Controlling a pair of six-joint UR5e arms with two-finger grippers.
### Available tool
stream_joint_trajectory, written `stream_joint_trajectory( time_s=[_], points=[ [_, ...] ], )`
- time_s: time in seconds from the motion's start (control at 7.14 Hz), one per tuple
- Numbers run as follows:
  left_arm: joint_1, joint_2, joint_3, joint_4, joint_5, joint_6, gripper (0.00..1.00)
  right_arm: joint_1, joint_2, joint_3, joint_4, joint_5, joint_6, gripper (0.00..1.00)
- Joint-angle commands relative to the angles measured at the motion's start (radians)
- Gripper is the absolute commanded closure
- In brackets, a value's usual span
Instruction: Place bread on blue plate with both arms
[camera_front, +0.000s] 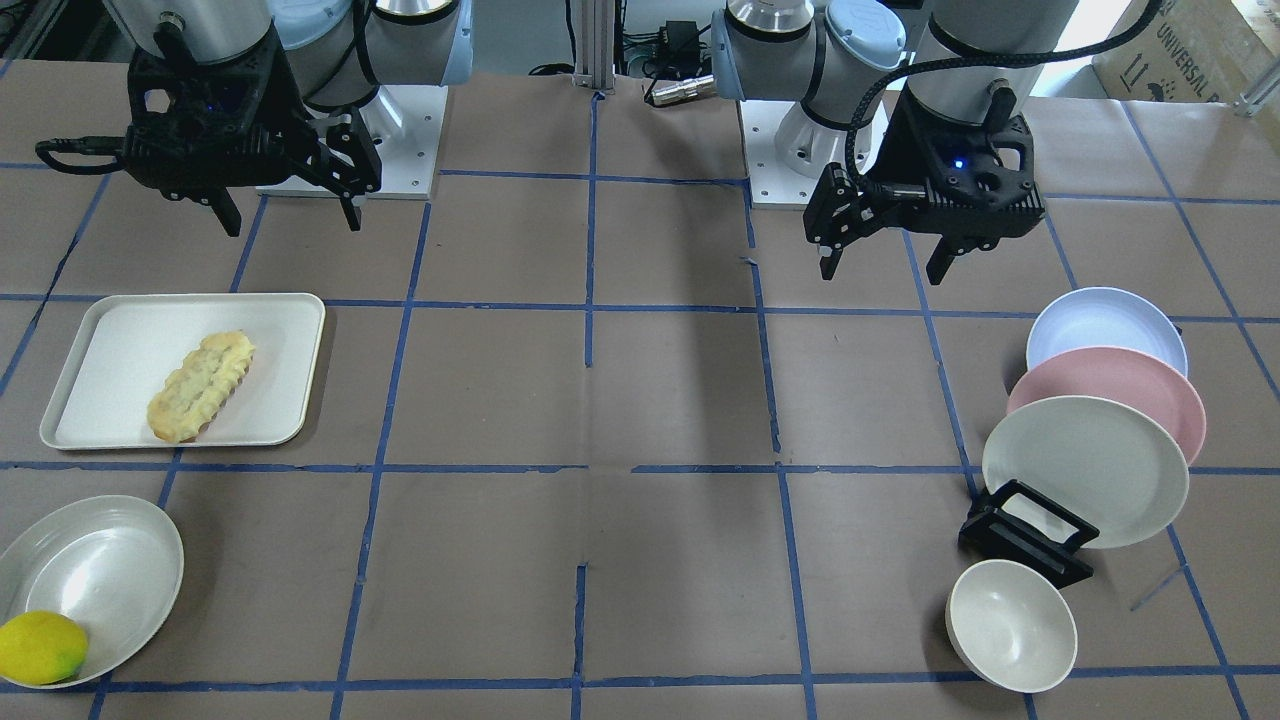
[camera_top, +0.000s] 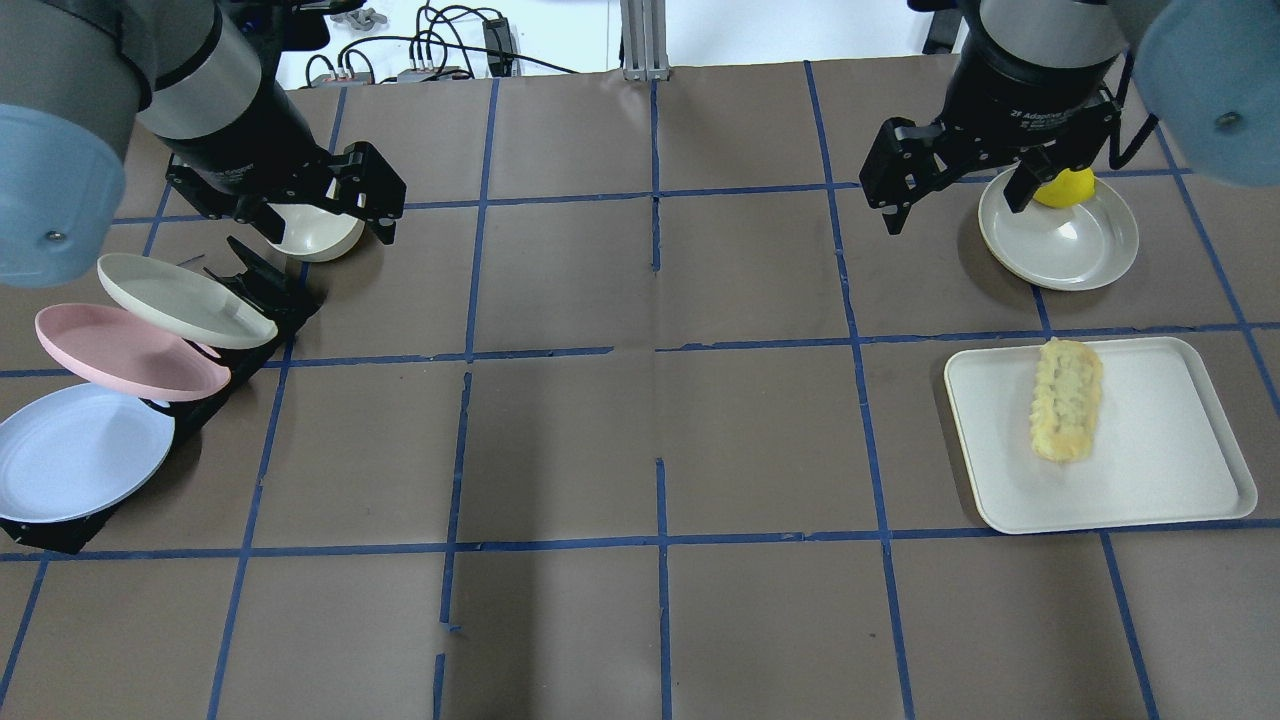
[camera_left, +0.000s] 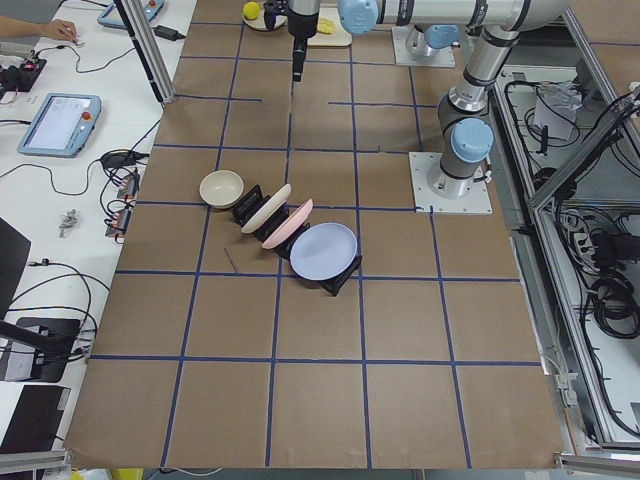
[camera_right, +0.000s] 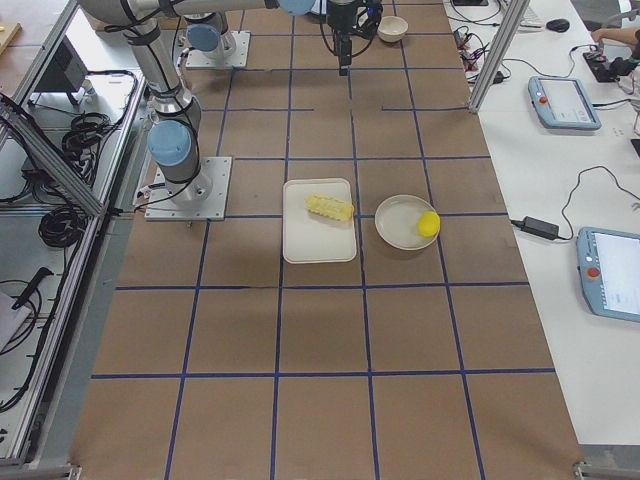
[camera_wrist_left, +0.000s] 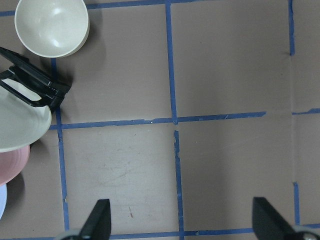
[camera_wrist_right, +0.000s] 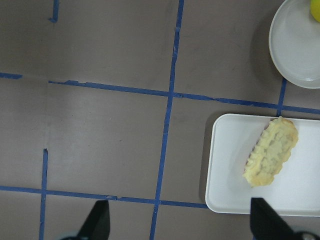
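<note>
The bread, a bumpy, ridged pale-yellow loaf, is laid diagonally on a flat white tray with rounded corners, left of frame in the front view. The blue plate, matte and round, is propped tilted in a black rack at the right, tucked behind a pink plate and a cream plate. Both grippers are spread wide with nothing gripped. The left gripper is seen upper right and the right gripper upper left, over the brown, tape-gridded table.
</note>
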Motion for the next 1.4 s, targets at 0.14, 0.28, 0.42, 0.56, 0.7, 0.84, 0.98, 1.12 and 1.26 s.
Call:
stream_joint_trajectory(
  time_s=[0.14,0.28,0.42,0.56,0.7,0.84,0.98,1.12,1.26],
  points=[
    [-0.004,0.000,-0.018,-0.010,0.002,0.001,0.00,0.000,0.000,0.000,-0.001,-0.001,-0.002,0.00],
    [0.002,0.000,-0.032,-0.029,0.005,0.006,0.00,0.000,0.000,0.000,-0.001,-0.001,0.000,0.00],
    [0.028,0.003,-0.061,-0.018,0.020,0.123,0.00,0.000,0.001,0.000,-0.001,-0.001,-0.002,0.00],
    [0.098,0.005,-0.064,0.014,0.057,0.253,0.00,-0.006,0.003,0.003,0.005,-0.001,-0.008,0.00],
    [0.226,0.018,-0.066,0.028,0.049,0.309,0.00,-0.105,0.001,0.019,0.011,0.001,-0.011,0.00],
    [0.332,0.023,-0.072,0.006,0.052,0.410,0.00,-0.264,0.000,0.051,0.022,0.008,-0.035,0.01],
    [0.447,0.031,-0.066,-0.069,0.063,0.569,0.00,-0.388,-0.002,0.100,0.010,0.002,-0.093,0.00],
    [0.602,0.073,-0.051,-0.138,0.054,0.721,0.00,-0.461,-0.002,0.133,0.001,0.008,-0.081,0.00],
    [0.776,0.095,-0.064,-0.211,0.049,0.923,0.00,-0.483,0.000,0.145,-0.001,0.001,-0.068,0.00]
  ],
)
